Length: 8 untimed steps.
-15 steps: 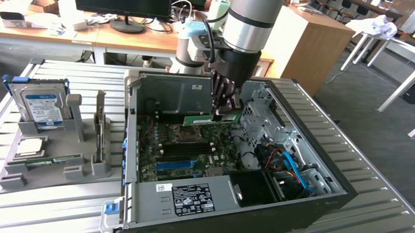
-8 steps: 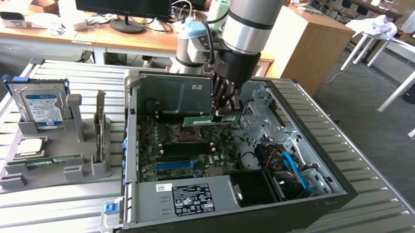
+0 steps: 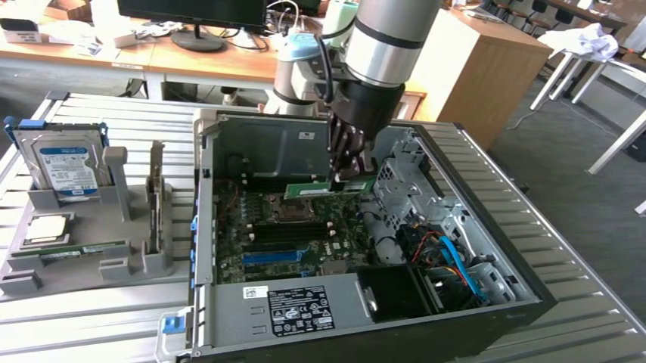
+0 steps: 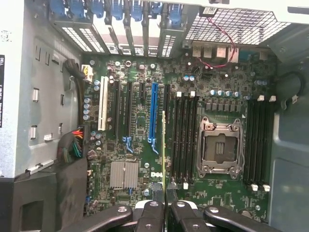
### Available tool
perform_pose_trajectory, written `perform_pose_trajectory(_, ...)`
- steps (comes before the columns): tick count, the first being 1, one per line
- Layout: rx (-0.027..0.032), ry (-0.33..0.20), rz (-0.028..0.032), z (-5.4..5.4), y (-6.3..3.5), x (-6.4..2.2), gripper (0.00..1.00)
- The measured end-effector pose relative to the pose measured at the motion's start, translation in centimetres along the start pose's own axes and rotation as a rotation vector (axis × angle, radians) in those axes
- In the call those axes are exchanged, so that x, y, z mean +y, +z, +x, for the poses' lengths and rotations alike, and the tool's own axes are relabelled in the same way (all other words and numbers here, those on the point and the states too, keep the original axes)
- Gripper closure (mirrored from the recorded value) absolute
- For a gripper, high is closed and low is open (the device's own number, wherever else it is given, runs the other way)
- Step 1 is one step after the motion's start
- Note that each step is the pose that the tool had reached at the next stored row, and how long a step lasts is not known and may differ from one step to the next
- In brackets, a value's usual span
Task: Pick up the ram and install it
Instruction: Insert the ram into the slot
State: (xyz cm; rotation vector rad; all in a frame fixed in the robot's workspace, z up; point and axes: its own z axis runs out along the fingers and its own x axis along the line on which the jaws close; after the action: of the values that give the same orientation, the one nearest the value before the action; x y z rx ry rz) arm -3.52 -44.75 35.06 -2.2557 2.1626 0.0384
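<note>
Ram sits clamped in the gripper, near the centre of the exterior view and a little above the middle. The green stick lies level, its long edge running toward the exterior view's left, while the fingers pinch it near its middle. Stick and gripper hang inside the open computer case, over the upper part of the motherboard and close to the processor socket. The stick does not touch the board.

From the wrist, the ram appears edge-on as a thin yellow-green line rising out of the closed gripper. It runs parallel to the bank of black memory slots and just beside the nearest of them, between that bank and the long blue expansion slot. The empty square processor socket lies on the far side of those slots.

At the exterior view's left, a grey holder stands on the slatted metal table, close beside the case. It carries an upright blue-labelled hard drive, a small silver processor chip and a second green stick lying flat.
</note>
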Motion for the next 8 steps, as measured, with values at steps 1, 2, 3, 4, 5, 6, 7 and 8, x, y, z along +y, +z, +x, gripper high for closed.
perform_pose_trajectory(1,0.0,0.0,0.0,0.0,0.03,0.0,0.87)
perform_pose_trajectory(2,0.0,0.0,0.0,0.0,0.06,0.0,0.87)
perform_pose_trajectory(3,0.0,0.0,0.0,0.0,0.09,0.0,0.87)
perform_pose_trajectory(4,0.0,0.0,0.0,0.0,0.12,0.0,0.87)
perform_pose_trajectory(5,-0.0001,0.0,0.0,0.0,0.16,0.0,0.87)
perform_pose_trajectory(6,-0.0001,0.0,0.0,0.0,0.19,0.0,0.87)
perform_pose_trajectory(7,-0.0001,0.0,0.0,0.01,0.22,0.0,0.87)
perform_pose_trajectory(8,0.0,0.0,0.0,0.01,0.25,0.0,0.87)
